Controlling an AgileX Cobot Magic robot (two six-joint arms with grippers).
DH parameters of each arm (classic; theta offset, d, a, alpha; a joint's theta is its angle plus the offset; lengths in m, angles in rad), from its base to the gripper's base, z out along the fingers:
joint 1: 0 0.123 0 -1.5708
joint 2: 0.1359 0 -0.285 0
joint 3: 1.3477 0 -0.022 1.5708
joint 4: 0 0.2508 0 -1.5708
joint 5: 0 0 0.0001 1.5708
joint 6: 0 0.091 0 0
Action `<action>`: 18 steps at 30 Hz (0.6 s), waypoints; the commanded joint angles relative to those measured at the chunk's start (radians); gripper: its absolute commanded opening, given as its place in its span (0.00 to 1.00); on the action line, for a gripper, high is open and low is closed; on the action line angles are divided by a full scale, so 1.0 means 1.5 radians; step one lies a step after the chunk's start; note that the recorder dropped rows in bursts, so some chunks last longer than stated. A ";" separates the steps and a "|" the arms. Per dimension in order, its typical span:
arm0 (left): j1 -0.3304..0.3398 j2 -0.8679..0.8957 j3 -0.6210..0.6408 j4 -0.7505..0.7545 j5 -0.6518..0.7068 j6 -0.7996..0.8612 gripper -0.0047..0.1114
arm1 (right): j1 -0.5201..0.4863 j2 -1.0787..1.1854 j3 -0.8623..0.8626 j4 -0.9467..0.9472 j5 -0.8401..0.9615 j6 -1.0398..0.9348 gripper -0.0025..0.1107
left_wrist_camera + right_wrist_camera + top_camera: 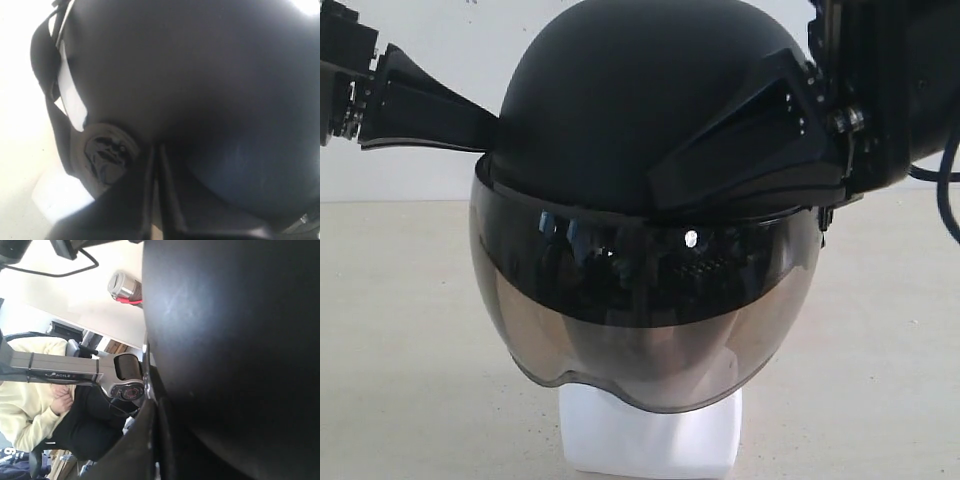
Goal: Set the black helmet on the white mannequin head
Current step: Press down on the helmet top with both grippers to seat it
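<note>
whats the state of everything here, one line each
helmet, down over the head, upright
visor, lowered, covering the face
head, upright, only its base showing
left gripper, fingers shut, against the helmet's side
right gripper, fingers shut, against the helmet's side

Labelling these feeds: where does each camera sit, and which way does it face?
Exterior: off the arms, facing the black helmet front-on, white mannequin head beneath; left claw and right claw show.
Left wrist: on the left arm, tight against the shell by the visor pivot; its claw shows.
Right wrist: on the right arm, looking past the shell at a seated person; its claw shows.
All share the helmet.
</note>
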 commanded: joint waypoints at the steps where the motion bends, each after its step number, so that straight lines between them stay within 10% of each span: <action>1: -0.016 0.002 0.010 0.026 0.055 -0.005 0.08 | -0.007 0.030 0.020 -0.130 -0.059 0.014 0.02; 18: -0.016 -0.021 0.010 0.027 0.055 0.000 0.08 | -0.008 -0.055 0.020 -0.156 -0.111 0.040 0.02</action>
